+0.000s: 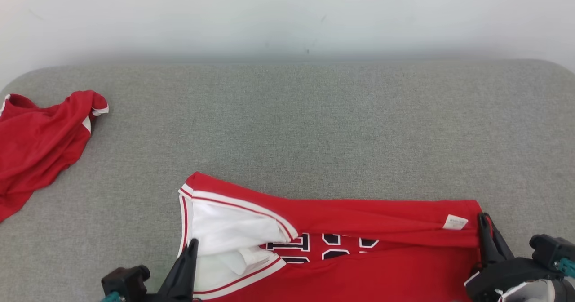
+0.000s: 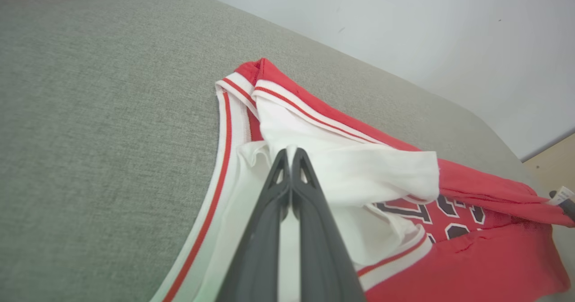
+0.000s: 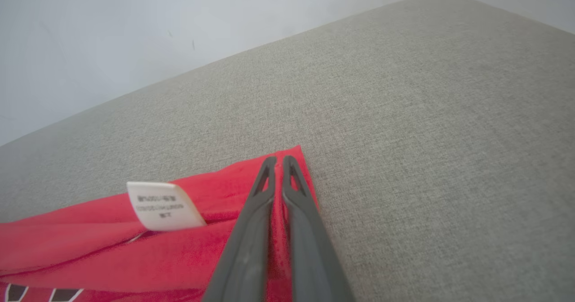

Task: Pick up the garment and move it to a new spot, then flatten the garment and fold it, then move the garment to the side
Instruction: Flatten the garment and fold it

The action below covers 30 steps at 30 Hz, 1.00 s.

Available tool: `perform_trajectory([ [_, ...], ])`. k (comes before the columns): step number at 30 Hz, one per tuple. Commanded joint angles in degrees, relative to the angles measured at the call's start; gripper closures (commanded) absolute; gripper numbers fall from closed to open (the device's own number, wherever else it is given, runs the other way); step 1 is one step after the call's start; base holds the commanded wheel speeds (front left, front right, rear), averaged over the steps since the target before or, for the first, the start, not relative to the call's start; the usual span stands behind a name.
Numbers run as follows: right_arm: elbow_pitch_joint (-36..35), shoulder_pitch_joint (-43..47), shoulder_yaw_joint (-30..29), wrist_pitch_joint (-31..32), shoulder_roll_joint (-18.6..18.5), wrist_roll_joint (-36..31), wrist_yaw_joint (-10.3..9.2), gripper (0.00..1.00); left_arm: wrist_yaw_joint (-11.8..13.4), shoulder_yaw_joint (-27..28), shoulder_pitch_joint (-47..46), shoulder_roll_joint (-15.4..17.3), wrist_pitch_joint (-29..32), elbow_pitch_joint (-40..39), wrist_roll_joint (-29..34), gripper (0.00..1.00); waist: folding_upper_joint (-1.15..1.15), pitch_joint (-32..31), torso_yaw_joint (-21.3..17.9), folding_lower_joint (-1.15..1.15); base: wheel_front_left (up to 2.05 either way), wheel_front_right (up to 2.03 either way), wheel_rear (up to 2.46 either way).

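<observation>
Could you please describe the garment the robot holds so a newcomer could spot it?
On the grey table, look at the near edge: the jersey lies between the left gripper and right gripper, shut on it. Unlike the crumpled red garment at the left, it shows black numbers and a white label.

Head camera looks down toward twelve o'clock over the grey cushion (image 1: 314,122); both wrist cameras sit low, close, sharing the red garment (image 1: 382,270) at six o'clock.
</observation>
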Motion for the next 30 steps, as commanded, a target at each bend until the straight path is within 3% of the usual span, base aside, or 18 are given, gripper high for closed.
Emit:
perform_trajectory([
  [1,-0.1,0.9,-0.1,-0.1,0.0,0.4,-0.10,1.00,0.1,0.0,1.0,-0.1,-0.2,0.3,0.2,1.00,0.00,-0.3,0.1,0.01,0.00,0.00,0.00],
  [2,-0.1,1.2,-0.3,-0.1,0.0,0.4,-0.10,0.85,0.2,0.2,1.0,-0.3,-0.2,0.7,0.6,0.87,0.00,-0.5,0.1,0.01,0.00,0.00,0.00],
  [3,-0.2,1.5,-0.5,-0.1,0.0,0.4,-0.10,0.09,0.4,0.5,1.3,-0.6,-0.2,1.0,0.9,0.22,0.00,-0.7,0.2,0.01,0.00,0.00,0.00],
  [4,-0.5,1.9,-0.7,-0.1,0.3,0.8,-0.10,0.00,0.7,0.9,1.5,-0.8,-0.2,1.1,1.5,0.00,0.00,-1.0,0.2,0.01,0.00,0.00,0.00],
  [13,-3.2,4.8,-2.7,0.1,0.1,0.6,-0.10,0.00,1.7,8.6,5.3,-2.6,-0.2,-2.0,6.7,0.00,0.00,-4.0,0.4,0.01,0.00,0.00,0.00],
  [23,2.5,3.9,-3.3,3.6,0.0,-2.8,-0.10,0.00,3.8,17.1,9.5,-4.1,-0.2,-6.6,18.2,0.00,0.00,-5.6,1.9,0.01,0.00,0.00,0.00],
  [30,7.1,3.2,-2.5,4.1,1.0,-3.2,-0.10,0.00,2.9,22.7,12.7,-5.5,-0.2,-9.4,25.3,0.00,0.00,-6.0,3.3,0.01,0.00,0.00,0.00],
])
